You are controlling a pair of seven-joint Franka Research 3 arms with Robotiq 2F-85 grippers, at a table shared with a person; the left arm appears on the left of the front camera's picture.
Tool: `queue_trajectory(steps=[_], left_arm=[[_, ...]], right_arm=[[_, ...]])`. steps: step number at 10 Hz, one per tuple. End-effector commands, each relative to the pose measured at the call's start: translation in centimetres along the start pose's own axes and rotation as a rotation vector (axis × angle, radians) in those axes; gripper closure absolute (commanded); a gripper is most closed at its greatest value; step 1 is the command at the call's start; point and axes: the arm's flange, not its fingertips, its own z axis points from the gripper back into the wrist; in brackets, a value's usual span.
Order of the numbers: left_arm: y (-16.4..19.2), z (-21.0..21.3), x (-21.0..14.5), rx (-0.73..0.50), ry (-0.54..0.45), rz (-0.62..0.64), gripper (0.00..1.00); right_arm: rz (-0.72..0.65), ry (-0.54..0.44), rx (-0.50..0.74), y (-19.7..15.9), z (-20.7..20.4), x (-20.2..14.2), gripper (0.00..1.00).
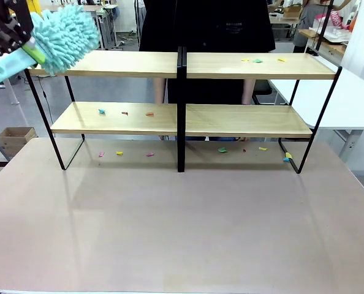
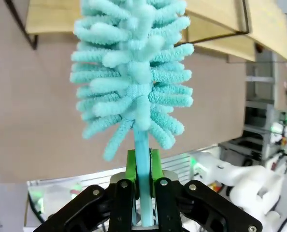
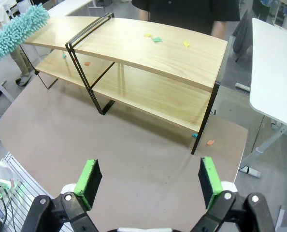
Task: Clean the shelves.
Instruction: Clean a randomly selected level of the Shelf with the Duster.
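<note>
Open tabletop [image 1: 182,233] before the shelves [image 1: 243,119]; duster [image 1: 62,37] at their upper-left end.

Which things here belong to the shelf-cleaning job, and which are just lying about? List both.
Job: the shelves, the teal duster clamped in the left gripper, coloured scraps on the boards.
Lying about: cardboard box on the floor, white table to the side, open right gripper.

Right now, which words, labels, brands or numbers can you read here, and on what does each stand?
None can be read.
Faint pale print on the person's black shirt: too small to read.
The shelves and the duster show no print.
</note>
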Motion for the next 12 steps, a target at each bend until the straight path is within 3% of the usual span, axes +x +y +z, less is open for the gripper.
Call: queue_trajectory(steps=[1,4,8,12], left_arm=[[0.9,1.0,0.6,0.092,0.053,0.049,0.87],[2.0,0.6,2.0,0.135,0.108,0.063,0.87],[2.7,0.4,3.0,0.154,0.096,0.107,0.87],[2.5,0.7,3.8,0.434,-0.031,0.269,0.87]], right_arm=[[-0.004,-0.002,0.009,0.0,0.0,0.0,0.0],[-0.004,-0.002,0.009,0.0,0.0,0.0,0.0],[-0.004,-0.002,0.009,0.0,0.0,0.0,0.0],[-0.004,-0.002,0.009,0.0,0.0,0.0,0.0]])
